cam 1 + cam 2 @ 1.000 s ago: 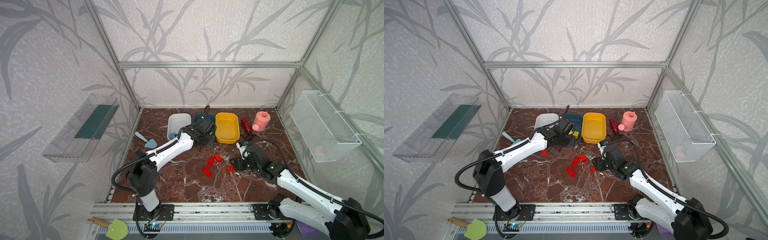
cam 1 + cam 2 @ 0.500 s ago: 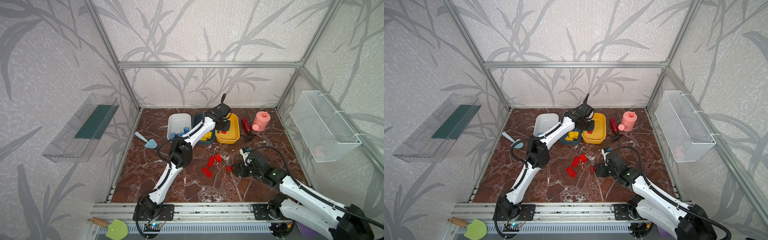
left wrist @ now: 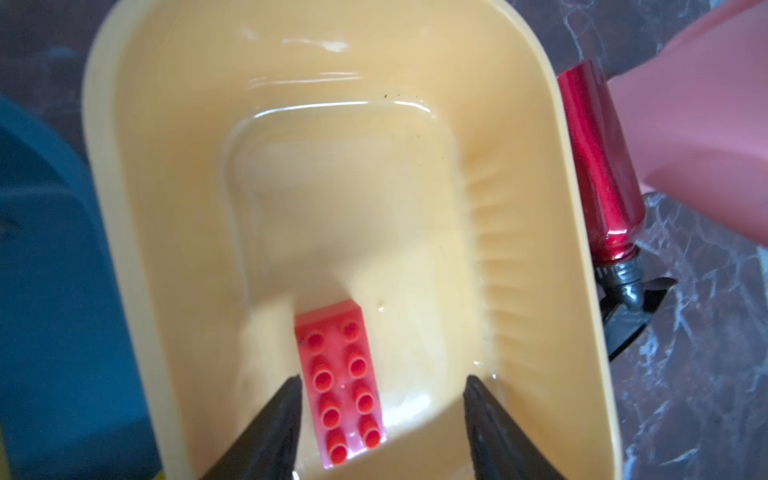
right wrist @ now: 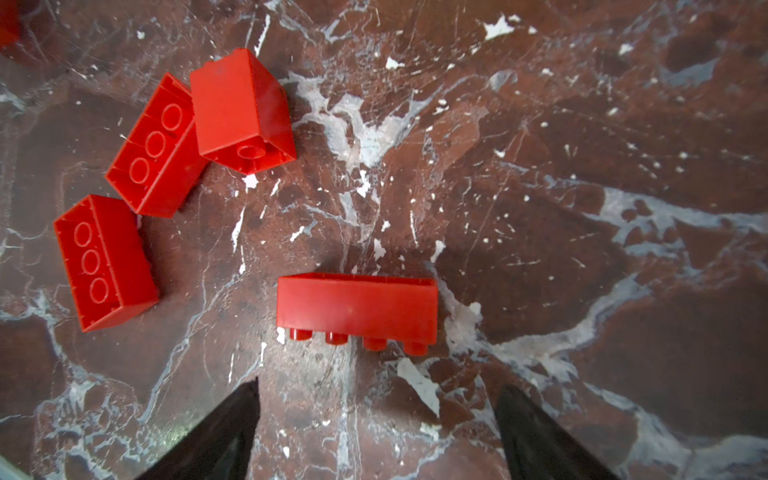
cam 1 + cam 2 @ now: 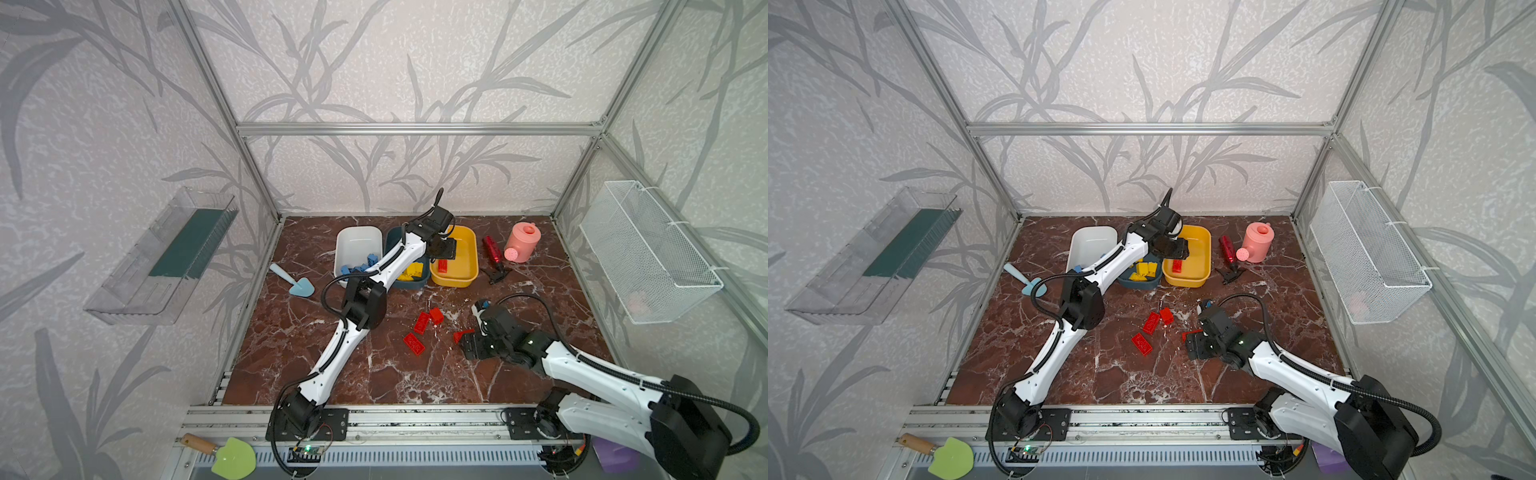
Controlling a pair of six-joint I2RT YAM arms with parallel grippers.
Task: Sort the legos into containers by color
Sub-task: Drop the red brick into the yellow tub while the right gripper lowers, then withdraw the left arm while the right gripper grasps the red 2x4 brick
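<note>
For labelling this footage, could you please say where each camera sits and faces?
Top views: stereo pair high in front, looking down and back over the reddish marble tabletop; white left arm, right arm show.
Left wrist: looks down into the yellow plastic tub; open left gripper shows.
Right wrist: looks down at loose red bricks; open right gripper shows.
Shared: the tub's red studded brick shows in both top views.
</note>
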